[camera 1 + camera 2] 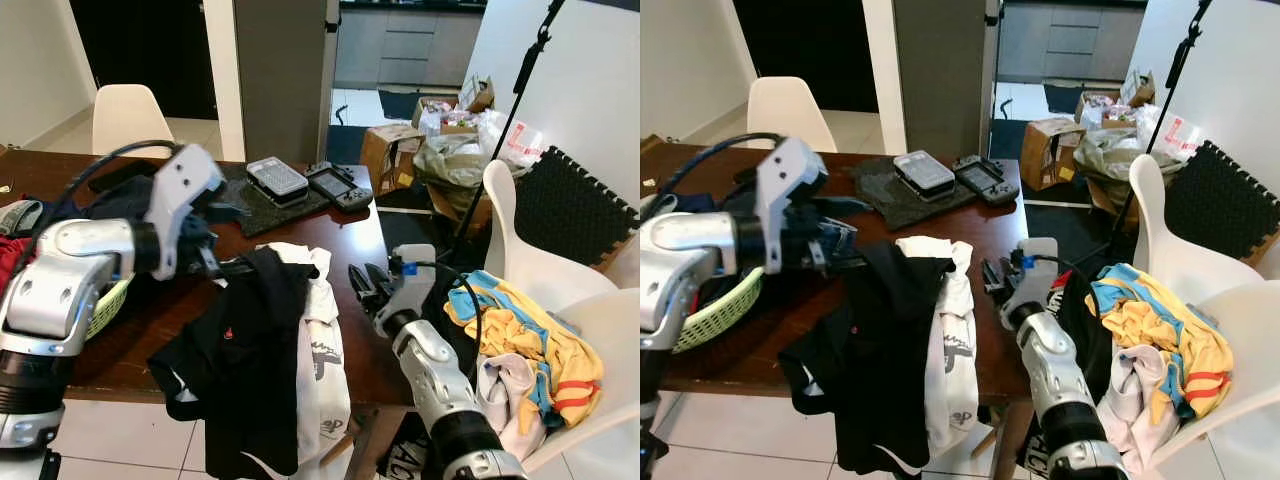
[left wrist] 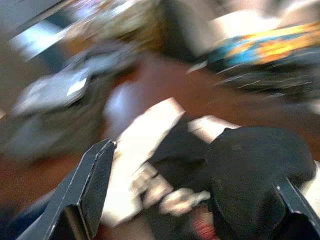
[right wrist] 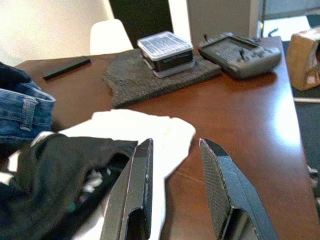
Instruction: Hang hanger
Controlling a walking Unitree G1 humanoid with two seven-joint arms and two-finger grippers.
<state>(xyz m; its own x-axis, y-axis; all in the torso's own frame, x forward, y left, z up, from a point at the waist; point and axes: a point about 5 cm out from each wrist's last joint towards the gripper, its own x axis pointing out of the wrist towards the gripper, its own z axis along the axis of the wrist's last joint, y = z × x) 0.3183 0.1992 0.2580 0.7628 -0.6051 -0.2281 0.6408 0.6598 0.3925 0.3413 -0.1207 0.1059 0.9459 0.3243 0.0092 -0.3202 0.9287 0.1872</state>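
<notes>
We see no bare hanger; we judge it sits inside the black garment (image 1: pixel 250 350), which drapes over a white garment (image 1: pixel 322 330) at the front edge of the desk (image 1: pixel 350 235).

The left gripper (image 1: pixel 215 262) is at the garment's top. The head views suggest a grasp, but the blurred wrist view shows its fingers (image 2: pixel 82 192) spread wide around the cloth, so it is not gripping.

The right gripper (image 3: pixel 175 190) hovers just beside the white garment, fingers (image 3: pixel 135 185) released and empty.

To do this step well, we should secure a hold, then lift until the hem clears the edge.

Containers: a green basket (image 1: pixel 725 310) under the left arm, contents hidden; cardboard boxes (image 1: pixel 385 150) on the floor beyond, holding indistinct clutter.
</notes>
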